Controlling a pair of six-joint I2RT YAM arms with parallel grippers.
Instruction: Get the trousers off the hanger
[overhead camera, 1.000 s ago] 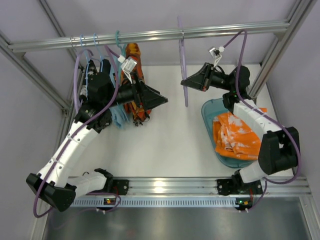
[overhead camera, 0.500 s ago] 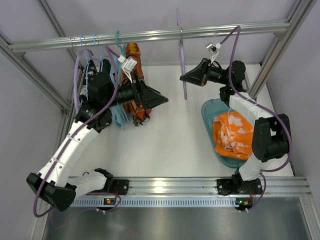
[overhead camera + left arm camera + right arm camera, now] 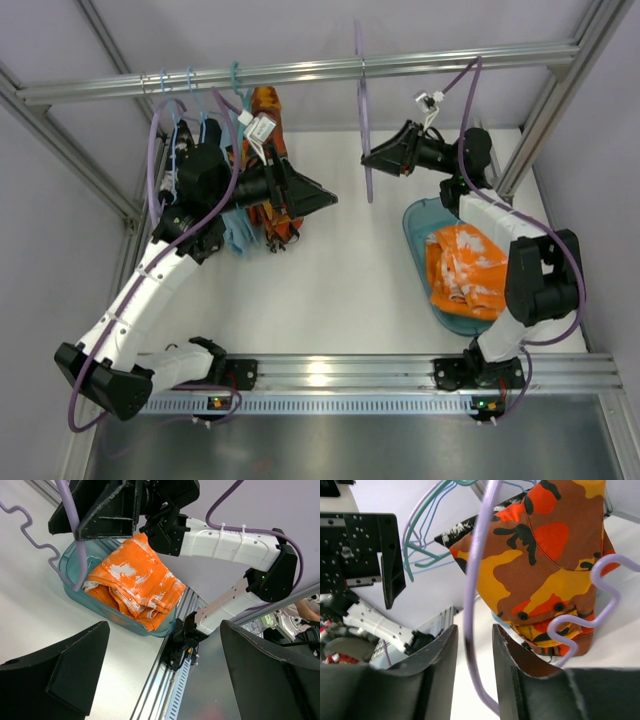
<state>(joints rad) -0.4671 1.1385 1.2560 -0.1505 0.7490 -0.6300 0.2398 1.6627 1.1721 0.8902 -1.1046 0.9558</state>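
A metal rail [image 3: 300, 70] runs across the back, high over the white desk [image 3: 340, 270]. On its left part hangs a shirt with orange, black and yellow spots [image 3: 545, 565]. Just beside it is a light blue piece of clothing [image 3: 237, 235], and a thin green hanger [image 3: 238, 75] is hooked on the rail there too. Your left arm reaches across in front of these clothes. Your left fingers [image 3: 70, 675] are spread wide and hold nothing. They point over the bare desk towards the right side.

On the right side of the desk sits a see-through green tub [image 3: 412, 228]. Your right arm bends up and over the back of this tub.

The trousers [image 3: 135, 587] lie inside the tub, off the hanger. They are bright orange with pale white patches. They are folded up in a soft heap and fill most of the tub.

The hanger [image 3: 470, 605] is thin and pale purple, with a wavy bit along one side. It hangs from the rail near the middle, well apart from the clothes on the left. It is bare. Your right fingers [image 3: 437, 670] are up at the hanger, one on each side of its thin bar. They are a little way apart, and the gap is wider than the bar, so they are not squeezing it
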